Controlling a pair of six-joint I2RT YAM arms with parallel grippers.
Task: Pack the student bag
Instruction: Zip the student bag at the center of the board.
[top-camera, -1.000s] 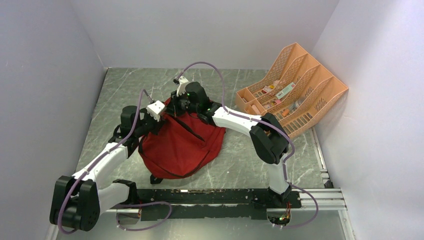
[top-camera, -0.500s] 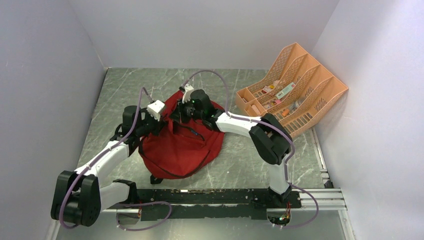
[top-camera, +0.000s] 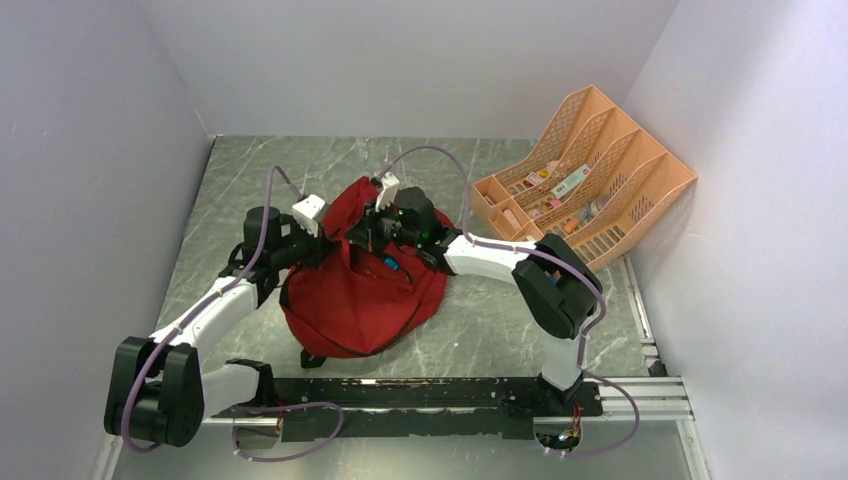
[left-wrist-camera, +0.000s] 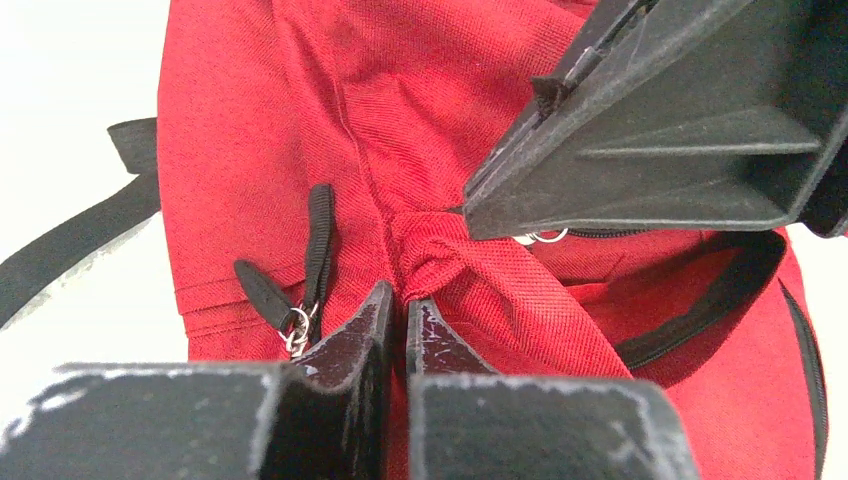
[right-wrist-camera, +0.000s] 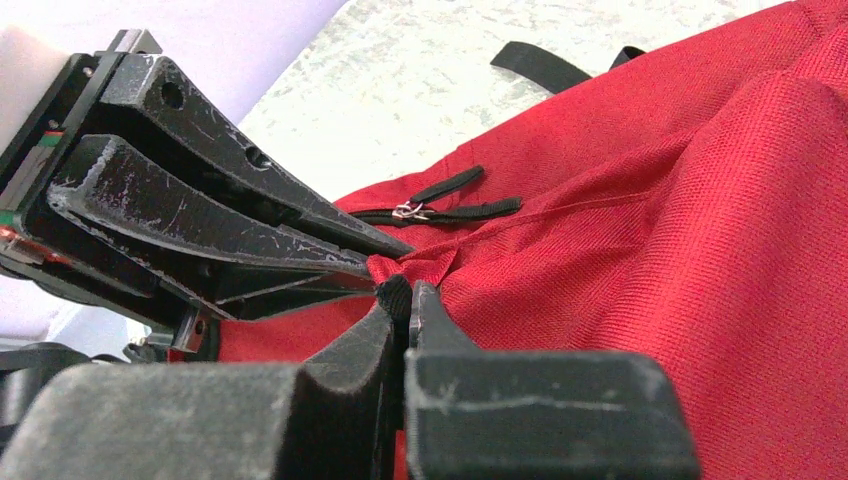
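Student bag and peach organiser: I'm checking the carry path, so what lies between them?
In the top view, only bare marble table lies between the student bag and the organiser; the right arm crosses above that stretch.

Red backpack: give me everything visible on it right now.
The dark-red soft fabric backpack is woven cloth, slumped and crumpled on the grey marbled tabletop between the arms. Black straps trail from it; black zipper pulls hang on metal rings. A black-edged opening gapes near its top. The left claw and right claw are each shut on a bunched fold of its upper edge, nearly tip to tip.
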